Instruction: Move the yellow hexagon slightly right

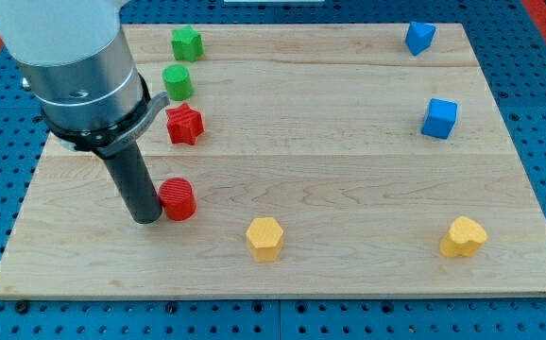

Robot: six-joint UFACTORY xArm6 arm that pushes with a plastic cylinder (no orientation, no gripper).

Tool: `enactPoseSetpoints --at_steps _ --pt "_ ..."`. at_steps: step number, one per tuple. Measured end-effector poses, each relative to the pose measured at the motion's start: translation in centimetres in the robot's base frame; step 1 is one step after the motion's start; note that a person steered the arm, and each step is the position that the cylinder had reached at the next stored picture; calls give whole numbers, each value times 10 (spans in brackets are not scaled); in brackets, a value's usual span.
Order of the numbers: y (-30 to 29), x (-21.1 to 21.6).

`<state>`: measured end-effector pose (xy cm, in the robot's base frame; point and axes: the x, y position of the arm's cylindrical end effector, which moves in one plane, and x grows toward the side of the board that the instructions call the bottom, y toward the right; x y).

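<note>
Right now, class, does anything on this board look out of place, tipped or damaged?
Nothing is tipped, spilled or damaged. One oddity: my tip touches the red cylinder, not the yellow hexagon, which sits apart toward the view's lower right.

The board [349, 170] is pale wood, built of planks joined lengthwise, with visible grain and a smooth, low-sheen finish. It rests on a blue perforated base [537, 57] that looks like painted metal. The rod [133, 184] is dark and matt; the collar [84, 80] above it is brushed grey metal with a soft gloss. The yellow hexagon [264, 238], red cylinder [178, 198] and blue cube [439, 118] look like matt plastic; the cylinder's top appears finely ridged.
</note>
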<state>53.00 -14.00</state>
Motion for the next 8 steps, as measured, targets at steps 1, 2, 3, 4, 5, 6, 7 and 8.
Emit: enactPoseSetpoints --at_steps 1,2,3,4,5,6,7,8 --pt "0 0" --pt "8 34" --pt "19 50" --pt "22 50" --pt "70 50" --pt "96 50" --pt "96 49" --pt "114 44"
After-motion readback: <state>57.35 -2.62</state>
